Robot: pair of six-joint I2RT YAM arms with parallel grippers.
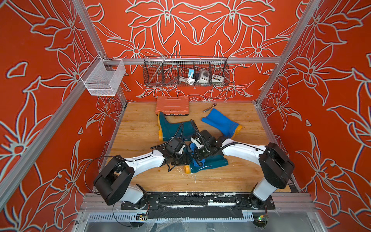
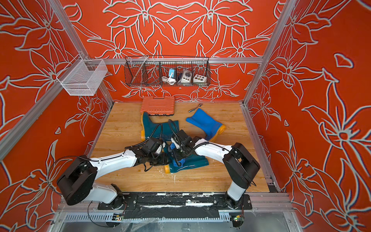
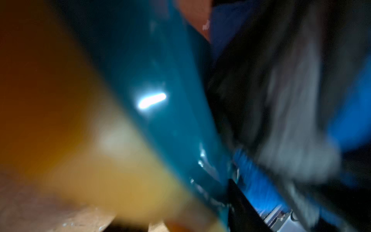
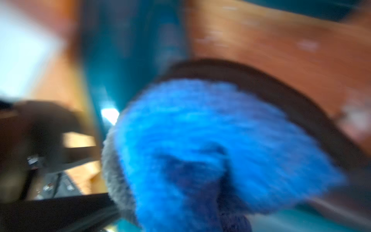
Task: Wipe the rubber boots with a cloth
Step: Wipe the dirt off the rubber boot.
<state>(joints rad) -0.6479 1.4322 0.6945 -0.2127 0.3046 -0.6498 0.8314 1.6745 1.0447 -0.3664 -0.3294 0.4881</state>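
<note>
The right hand point(image 1: 197, 156) pinches the cloth point(image 4: 200, 140) against the nearest teal boot point(image 1: 212, 163). I cannot tell the left hand's spread. The far teal boot point(image 1: 170, 128) and the blue boot point(image 1: 220, 122) seem left to do.

The wooden worktop point(image 1: 136, 124) carries three boots, all lying on their sides. A dark teal boot point(image 1: 170, 127) lies toward the back, its foot just beside an orange ribbed case point(image 1: 172, 105) at the far edge. A bright blue boot point(image 1: 220, 122) lies to the right, with a small metal tool point(image 1: 209, 107) just behind its open top. A second dark teal boot point(image 1: 212, 163) lies nearer the front, with white flecks point(image 1: 194, 177) by its sole.
</note>
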